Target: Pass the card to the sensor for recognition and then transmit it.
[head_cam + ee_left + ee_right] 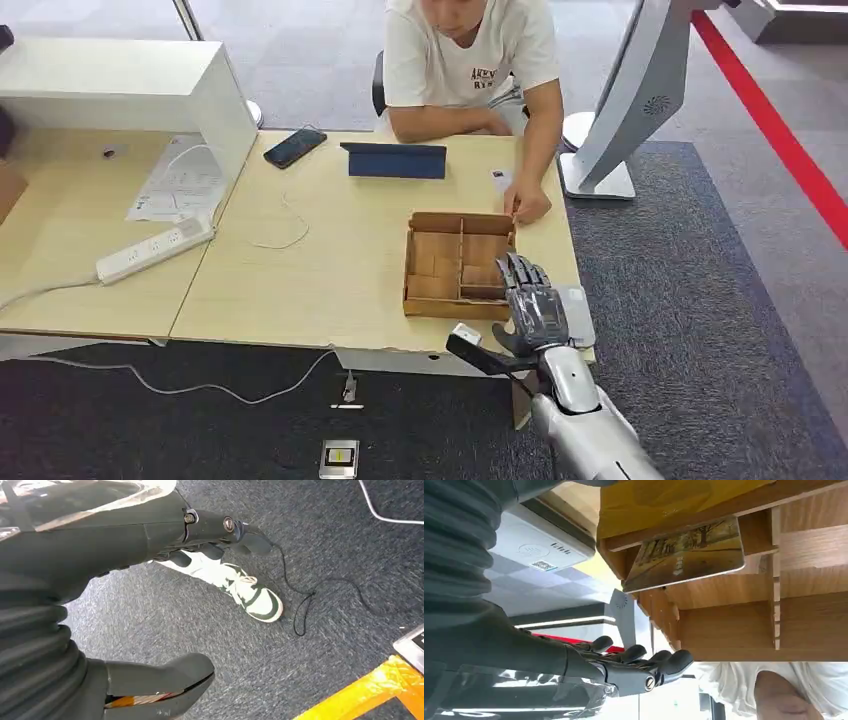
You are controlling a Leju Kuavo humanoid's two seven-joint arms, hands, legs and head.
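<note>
A card (684, 555) printed with a tree-lined scene leans tilted inside a compartment of the wooden divider box (437, 262), (734, 625). My right hand (532, 300), (634, 667) hovers at the box's near right corner with its fingers stretched out and apart, holding nothing. Its fingertips are beside the card, not touching it. The flat grey sensor (580, 318), (541, 550) lies on the table just right of the box, partly under my hand. My left hand (190, 605) hangs down over the carpet, thumb and fingers apart, with nothing in it.
A person sits across the table, one hand (526, 204) at the box's far right corner. A blue tablet (396, 160), a phone (294, 147) and a small white card (500, 180) lie on the far side. A power strip (155, 250) is at left, a white stand (610, 130) at right.
</note>
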